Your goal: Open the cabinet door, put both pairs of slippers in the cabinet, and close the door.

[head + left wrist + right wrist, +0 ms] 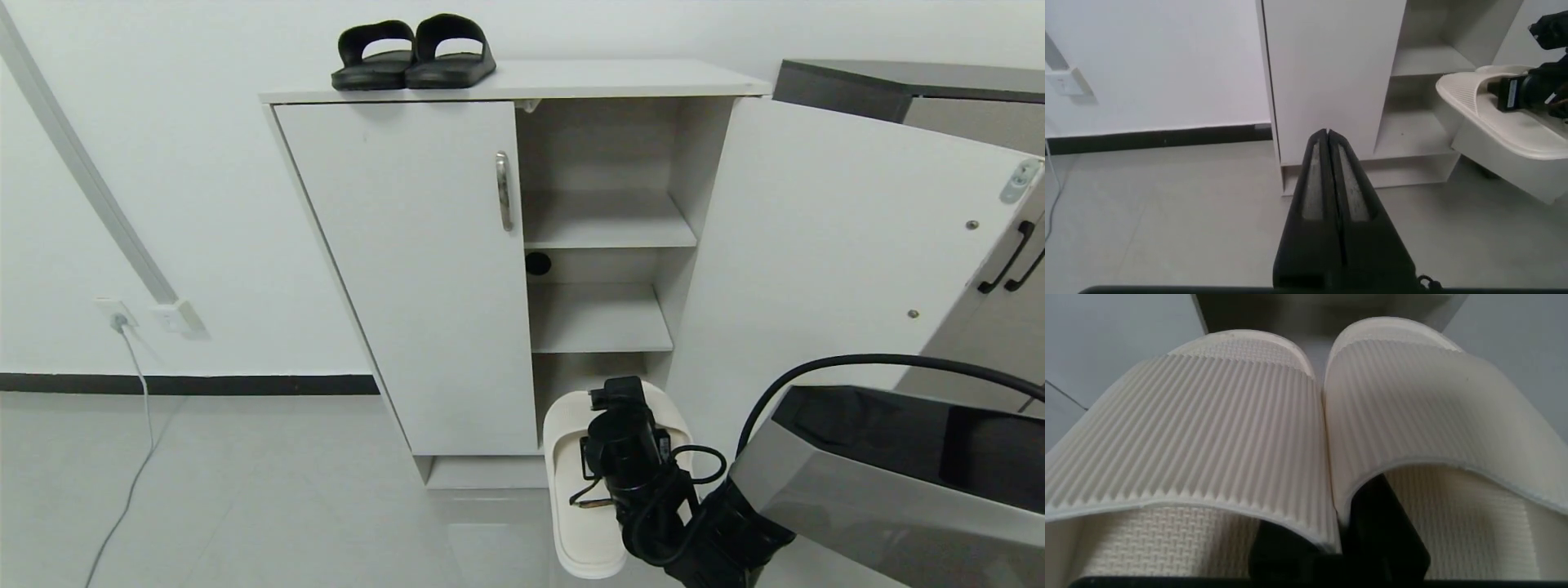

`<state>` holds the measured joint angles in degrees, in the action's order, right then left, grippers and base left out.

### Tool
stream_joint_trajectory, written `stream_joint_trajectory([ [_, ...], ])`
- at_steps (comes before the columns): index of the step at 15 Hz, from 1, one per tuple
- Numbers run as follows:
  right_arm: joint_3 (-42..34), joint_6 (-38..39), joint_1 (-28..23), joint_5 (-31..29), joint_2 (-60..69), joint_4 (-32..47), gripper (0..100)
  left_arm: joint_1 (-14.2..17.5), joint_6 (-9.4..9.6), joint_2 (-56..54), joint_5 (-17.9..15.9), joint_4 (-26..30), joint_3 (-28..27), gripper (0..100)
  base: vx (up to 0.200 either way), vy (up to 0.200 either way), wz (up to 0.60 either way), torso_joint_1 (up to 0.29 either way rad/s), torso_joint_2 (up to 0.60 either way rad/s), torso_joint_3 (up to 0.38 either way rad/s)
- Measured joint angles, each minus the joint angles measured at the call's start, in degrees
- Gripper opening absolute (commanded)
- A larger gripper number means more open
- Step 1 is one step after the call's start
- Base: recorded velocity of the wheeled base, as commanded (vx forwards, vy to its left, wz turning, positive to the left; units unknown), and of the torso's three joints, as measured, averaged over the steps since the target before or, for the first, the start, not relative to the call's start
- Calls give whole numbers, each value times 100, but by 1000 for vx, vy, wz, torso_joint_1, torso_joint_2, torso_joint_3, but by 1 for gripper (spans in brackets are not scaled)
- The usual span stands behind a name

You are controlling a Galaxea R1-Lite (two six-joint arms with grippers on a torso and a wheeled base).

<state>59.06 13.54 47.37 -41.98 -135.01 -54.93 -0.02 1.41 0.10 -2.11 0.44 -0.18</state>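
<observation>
**Carrying the cream pair toward the bottom compartment**

Clamped on the meeting inner edges of the two straps, the right gripper [622, 433] holds the cream slippers [571, 506] side by side above the floor, their front ends at the mouth of the cabinet [408, 269], just below the lowest shelf [600, 318]. The right door [816, 245] stands wide open; the left door [424, 343] is closed. The left gripper [1328, 175] hangs over the floor in front of the cabinet, its fingers pressed together on nothing. The black slippers [414, 55] sit on the cabinet top, not yet put away.

The hold looks like the weak point: only a thin pinch joins both soft straps, so a bump could free one slipper. The pair is nearly as wide as the opening, so drifting sideways would likely catch the closed door's edge or the open door's inner face. Releasing too shallow would probably leave the heels sticking out, blocking the door when it shuts.
</observation>
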Motion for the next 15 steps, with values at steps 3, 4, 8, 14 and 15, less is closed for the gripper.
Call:
stream_joint_trajectory([
  [3, 24, 9, -11, -13, -57, -30, 0, 0, 0, 0, 0, 0, 0, 0, 0, 0, 0, 2, 2, -198],
  [4, 57, 2, -11, -22, -105, -106, 0, 0, 0, 0, 0, 0, 0, 0, 0, 0, 0, 2, 7, -188],
  [8, 236, -148, -40, -60, -377, -670, 0, 0, -5, 0, 9, -6, 0, 0, 0, 0, 0, 4, 1, -176],
  [14, 358, -1339, -236, -63, -1003, -2666, 0, 0, 0, -2, 6, -11, 0, 0, 0, 0, 0, 1, 0, -10],
  [15, 363, -1365, -265, -62, -1058, -2728, 0, 0, -2, -2, 4, -11, 0, 0, 0, 0, 0, 0, 0, 0],
])
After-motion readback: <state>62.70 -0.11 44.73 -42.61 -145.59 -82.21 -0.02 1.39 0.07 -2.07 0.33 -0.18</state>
